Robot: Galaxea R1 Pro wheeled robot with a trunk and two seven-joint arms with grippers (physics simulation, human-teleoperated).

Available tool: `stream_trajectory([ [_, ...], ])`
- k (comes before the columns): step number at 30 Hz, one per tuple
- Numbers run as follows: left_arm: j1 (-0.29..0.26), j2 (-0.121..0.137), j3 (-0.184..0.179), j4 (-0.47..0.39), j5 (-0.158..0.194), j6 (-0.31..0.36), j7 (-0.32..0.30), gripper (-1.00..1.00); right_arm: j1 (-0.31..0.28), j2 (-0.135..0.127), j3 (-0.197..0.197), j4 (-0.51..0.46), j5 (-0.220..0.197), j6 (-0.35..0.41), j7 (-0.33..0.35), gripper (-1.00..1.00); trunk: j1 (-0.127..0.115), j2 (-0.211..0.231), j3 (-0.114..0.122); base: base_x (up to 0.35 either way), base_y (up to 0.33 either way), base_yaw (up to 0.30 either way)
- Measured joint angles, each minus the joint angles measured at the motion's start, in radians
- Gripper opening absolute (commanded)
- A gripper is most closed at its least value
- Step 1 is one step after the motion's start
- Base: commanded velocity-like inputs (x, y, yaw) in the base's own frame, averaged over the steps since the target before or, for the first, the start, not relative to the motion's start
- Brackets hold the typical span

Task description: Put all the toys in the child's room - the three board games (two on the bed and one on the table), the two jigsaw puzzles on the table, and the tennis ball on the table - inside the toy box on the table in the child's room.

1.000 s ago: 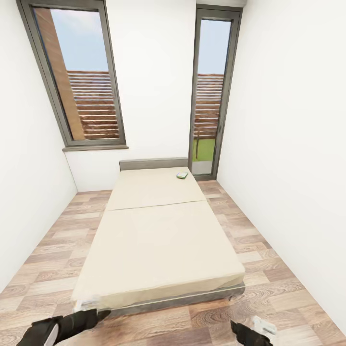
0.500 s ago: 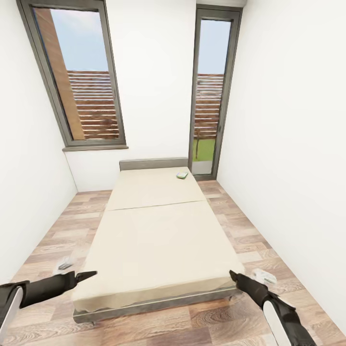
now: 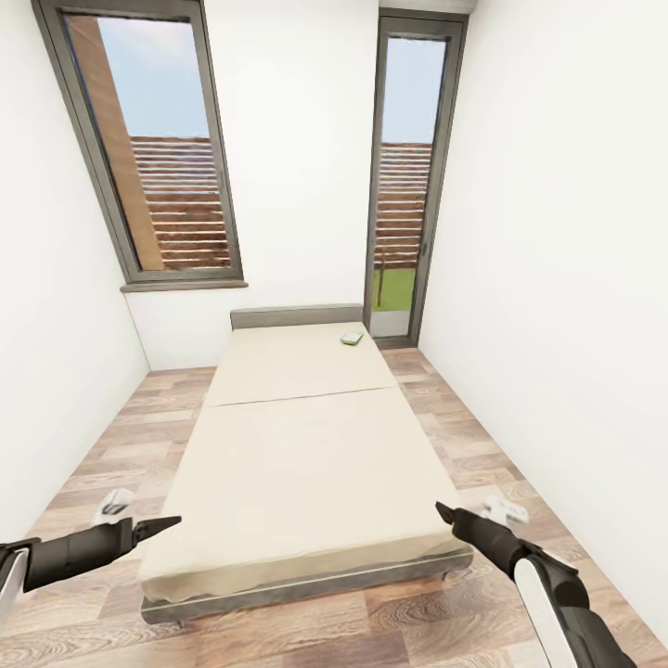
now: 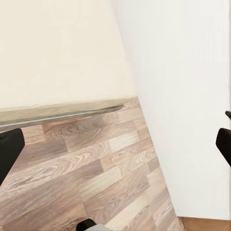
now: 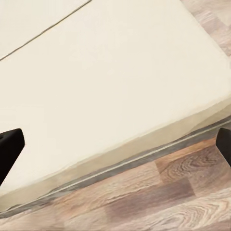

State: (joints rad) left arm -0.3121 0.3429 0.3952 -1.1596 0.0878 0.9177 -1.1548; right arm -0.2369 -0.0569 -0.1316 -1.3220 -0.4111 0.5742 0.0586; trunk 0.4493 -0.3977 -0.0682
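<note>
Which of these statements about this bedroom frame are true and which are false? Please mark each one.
1. A small green box lies on the bed near the headboard. True.
2. The left gripper holds a toy. False: its fingers are wide apart with nothing between them.
3. The right gripper hangs by the bed's foot corner. True.
4. The floor is grey carpet. False: it is wood-look planks.
5. Both windows are curtained. False: the window and the glass door are bare.
</note>
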Motion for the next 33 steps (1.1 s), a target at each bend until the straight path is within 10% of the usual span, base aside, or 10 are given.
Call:
stream_trajectory([
  [16, 0.000, 0.027, 0.015, -0.002, 0.002, 0.003, -0.059, 1.00, 0.000, -0.013, -0.140, 0.028, 0.004, 0.008, 0.422, 1.00, 0.000, 0.000, 0.000, 0.007, -0.015, 0.000],
  [33, 0.000, 0.024, 0.021, -0.003, 0.002, 0.003, -0.060, 1.00, 0.000, -0.013, -0.154, 0.054, 0.003, 0.008, 0.469, 1.00, 0.000, 0.000, 0.000, 0.061, -0.130, 0.000],
])
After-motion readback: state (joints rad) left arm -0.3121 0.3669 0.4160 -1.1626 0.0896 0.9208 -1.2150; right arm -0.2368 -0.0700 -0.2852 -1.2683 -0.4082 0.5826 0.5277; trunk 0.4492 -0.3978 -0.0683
